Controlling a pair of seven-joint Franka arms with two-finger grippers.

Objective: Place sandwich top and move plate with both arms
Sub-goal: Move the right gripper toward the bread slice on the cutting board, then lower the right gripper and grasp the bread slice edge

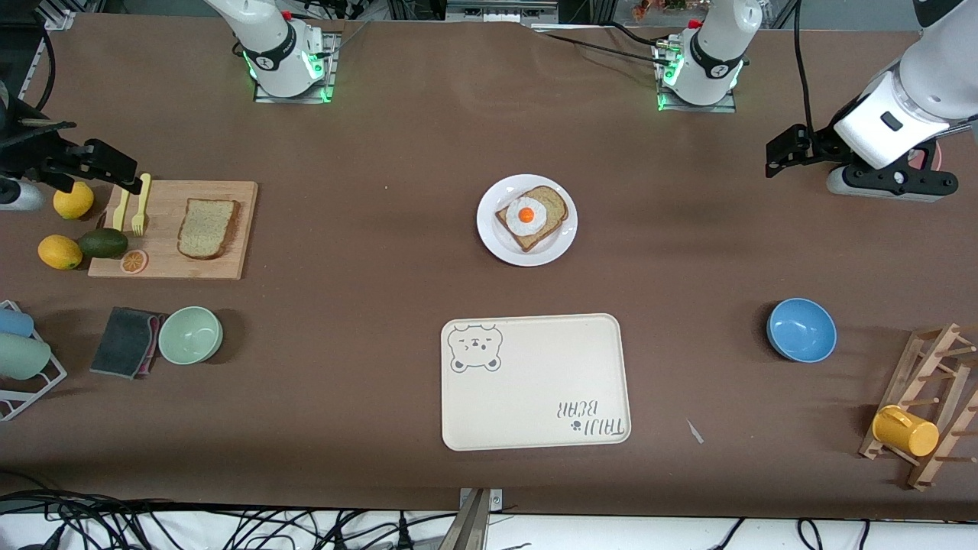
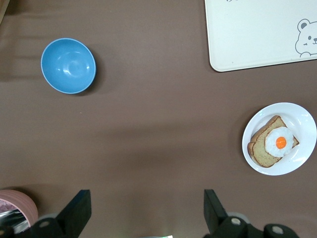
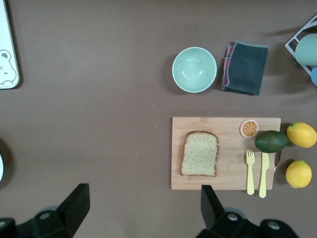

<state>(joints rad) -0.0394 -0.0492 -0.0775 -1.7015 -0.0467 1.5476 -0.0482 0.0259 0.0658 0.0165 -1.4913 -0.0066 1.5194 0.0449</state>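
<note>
Brown table (image 1: 382, 137), sandwich top (image 1: 207, 228) on cutting board (image 1: 229, 263), plate (image 1: 493, 237) mid-table, both hands (image 2: 143, 213) (image 3: 143, 210) released.

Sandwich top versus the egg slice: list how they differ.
The sandwich top lies bare on the wooden cutting board toward the right arm's end; the egg slice lies on the white plate mid-table. The sandwich top carries nothing; the egg slice carries a fried egg. In the front view the sandwich top sits nearly square to the board, the egg slice turned diagonally. Both are brown-crusted bread lying flat.
</note>
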